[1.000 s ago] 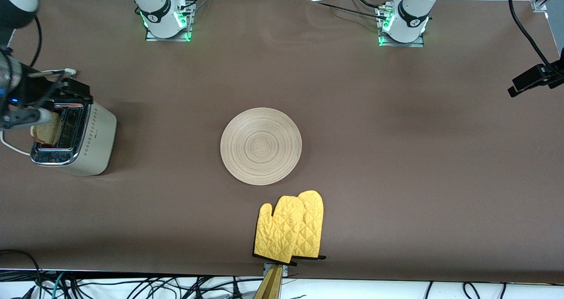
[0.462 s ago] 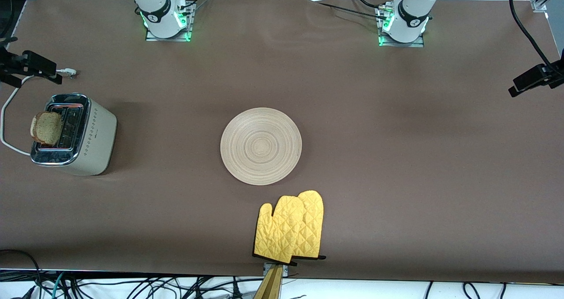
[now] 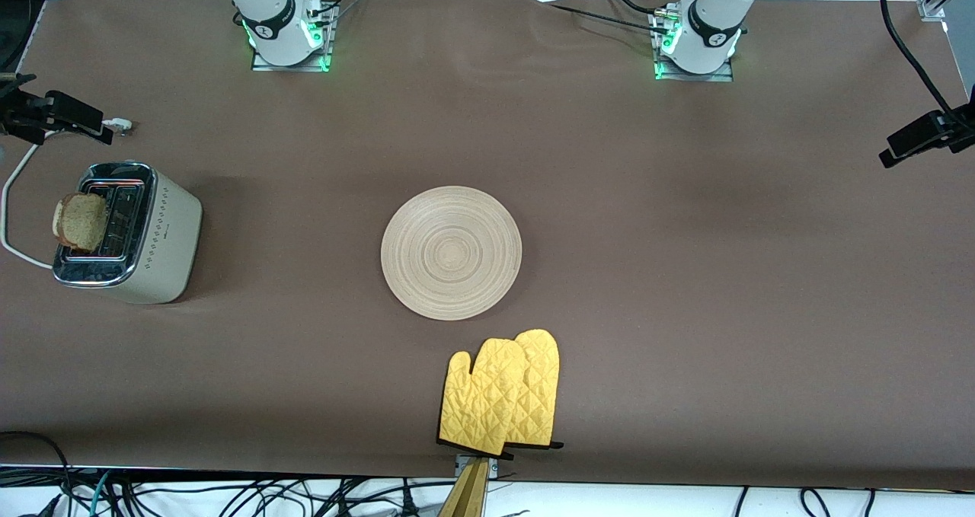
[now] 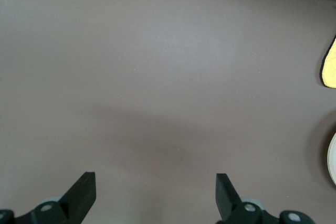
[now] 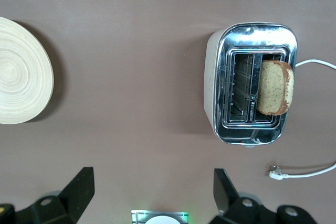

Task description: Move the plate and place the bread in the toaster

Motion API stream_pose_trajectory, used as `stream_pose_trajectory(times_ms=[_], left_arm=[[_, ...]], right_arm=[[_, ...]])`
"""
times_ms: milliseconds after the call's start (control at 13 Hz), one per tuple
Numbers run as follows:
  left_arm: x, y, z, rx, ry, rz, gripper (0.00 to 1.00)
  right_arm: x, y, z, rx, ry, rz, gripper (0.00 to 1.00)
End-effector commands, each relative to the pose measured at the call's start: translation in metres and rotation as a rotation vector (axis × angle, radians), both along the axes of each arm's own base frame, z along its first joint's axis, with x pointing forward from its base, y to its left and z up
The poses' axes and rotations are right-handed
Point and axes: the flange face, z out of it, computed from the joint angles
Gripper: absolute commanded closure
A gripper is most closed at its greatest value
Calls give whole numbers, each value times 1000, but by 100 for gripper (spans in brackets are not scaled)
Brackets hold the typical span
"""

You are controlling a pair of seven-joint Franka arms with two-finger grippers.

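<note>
Fingers of the right gripper [image 5: 152, 192] spread wide, holding nothing, left gripper [image 4: 156, 195] likewise, bread [image 5: 274, 94] upright in toaster [image 5: 251, 98] slot

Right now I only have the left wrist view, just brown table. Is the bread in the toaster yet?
Observer: Yes. The bread stands in one slot of the toaster, sticking up above its chrome top.
Operator: Which slot?
Observer: The one on the white cord's side; the other slot is empty.
Operator: Where are the end effectors?
Observer: The right end effector is open and holds nothing, up over the right arm's end of the table by the toaster. Your left end effector is open over bare table at the left arm's end, well away from the plate.
</note>
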Motion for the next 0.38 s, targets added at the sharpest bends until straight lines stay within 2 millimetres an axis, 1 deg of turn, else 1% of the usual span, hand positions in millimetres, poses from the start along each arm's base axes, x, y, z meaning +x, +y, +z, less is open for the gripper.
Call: stream_pose_trajectory(times_ms=[0, 308], left_arm=[[-1, 2, 7, 12, 2, -16, 0], [0, 2, 6, 12, 4, -16, 0]], right_arm=[[4, -3, 2, -11, -7, -14, 0], [3, -5, 1, -14, -1, -21, 0]])
